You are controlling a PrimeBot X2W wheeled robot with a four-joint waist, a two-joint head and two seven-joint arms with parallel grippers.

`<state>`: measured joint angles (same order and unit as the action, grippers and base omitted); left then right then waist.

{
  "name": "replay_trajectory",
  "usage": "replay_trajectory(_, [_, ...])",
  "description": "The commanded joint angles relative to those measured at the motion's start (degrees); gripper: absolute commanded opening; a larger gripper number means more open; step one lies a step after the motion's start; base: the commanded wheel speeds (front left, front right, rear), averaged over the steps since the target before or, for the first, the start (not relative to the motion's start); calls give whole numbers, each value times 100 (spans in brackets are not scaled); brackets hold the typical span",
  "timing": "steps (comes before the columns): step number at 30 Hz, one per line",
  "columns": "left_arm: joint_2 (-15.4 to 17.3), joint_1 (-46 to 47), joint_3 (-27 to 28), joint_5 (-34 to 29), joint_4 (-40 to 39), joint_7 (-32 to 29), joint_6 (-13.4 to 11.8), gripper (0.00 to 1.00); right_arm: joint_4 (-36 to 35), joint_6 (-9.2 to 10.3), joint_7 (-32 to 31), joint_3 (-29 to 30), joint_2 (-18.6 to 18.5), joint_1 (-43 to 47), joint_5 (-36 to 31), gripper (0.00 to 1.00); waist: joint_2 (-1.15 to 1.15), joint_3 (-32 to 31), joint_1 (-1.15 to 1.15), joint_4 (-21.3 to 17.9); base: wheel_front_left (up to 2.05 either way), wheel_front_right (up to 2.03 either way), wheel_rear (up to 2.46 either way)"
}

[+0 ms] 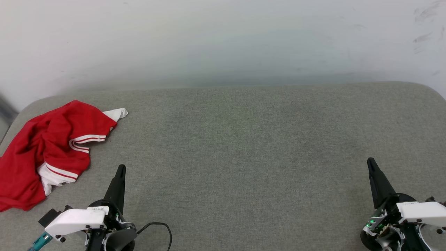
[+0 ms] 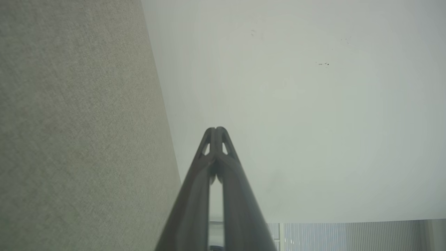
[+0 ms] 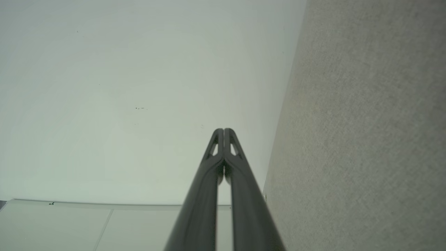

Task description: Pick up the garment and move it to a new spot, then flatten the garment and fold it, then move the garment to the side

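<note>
Left hand (image 1: 121, 168), at 7 o'clock in the head view: two long, dark, tapered fingers (image 1: 116, 188) pressed together, holding nothing; white wrist shell (image 1: 75, 220) with a label (image 1: 98, 209) too small to read. Right hand (image 1: 370, 161), at 4 o'clock: likewise closed and empty. Garment (image 1: 45, 146), at 9 o'clock, near the left hand but apart: crumpled red cloth, small white patches at the edges, red-white striped trim. Beneath, counter (image 1: 244, 157) of grey woven fabric with rounded corners; behind, pale scuffed wall (image 1: 223, 42).
</note>
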<state>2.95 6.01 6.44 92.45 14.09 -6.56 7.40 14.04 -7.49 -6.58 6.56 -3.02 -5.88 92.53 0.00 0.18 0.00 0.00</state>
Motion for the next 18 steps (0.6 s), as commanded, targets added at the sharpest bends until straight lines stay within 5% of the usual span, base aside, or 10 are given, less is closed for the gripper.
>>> replay_trajectory(1, [-10, 44, 16, -9, 3, -8, 17, 0, 4, 0, -1, -3, 27, -62, -24, 0, 0, 0, 0, 0, 0, 0, 0])
replay_trajectory(18, [-10, 44, 16, -9, 3, -7, 17, 0, 4, 0, -1, -3, 27, -62, -24, 0, 0, 0, 0, 0, 0, 0, 0])
